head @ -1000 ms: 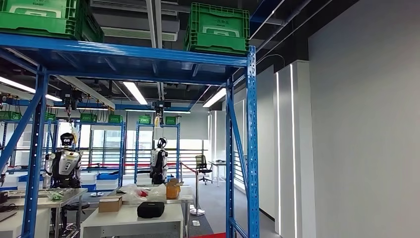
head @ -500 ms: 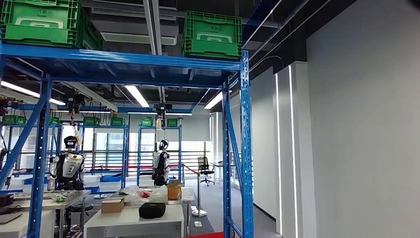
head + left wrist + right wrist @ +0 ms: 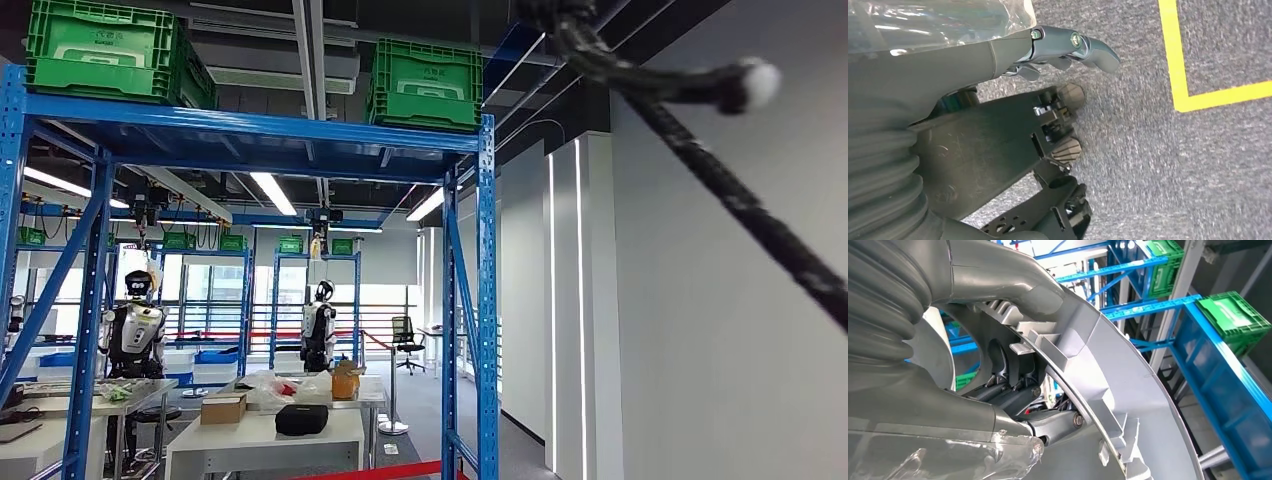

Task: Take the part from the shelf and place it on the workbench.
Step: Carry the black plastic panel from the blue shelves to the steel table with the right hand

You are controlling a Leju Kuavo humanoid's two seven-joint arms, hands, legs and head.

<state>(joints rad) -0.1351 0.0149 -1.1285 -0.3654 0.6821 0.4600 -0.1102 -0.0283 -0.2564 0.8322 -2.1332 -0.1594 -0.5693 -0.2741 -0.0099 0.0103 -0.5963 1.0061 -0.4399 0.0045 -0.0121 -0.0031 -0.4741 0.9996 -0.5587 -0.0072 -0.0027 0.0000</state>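
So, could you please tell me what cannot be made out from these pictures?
- Right wrist view: the grey part runs off the edges, and the right robot hand fingers are tucked behind it.
- Head view: a blurred dark cable crosses the corner.
- Left wrist view: the left robot hand hangs over carpet.

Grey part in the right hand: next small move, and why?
Probably a step back, away from the blue shelf, carrying the grey part as gripped. The right hand holds the part off the shelf, the tables lie far off at lower left of the head view, and the left hand hangs free over the floor.
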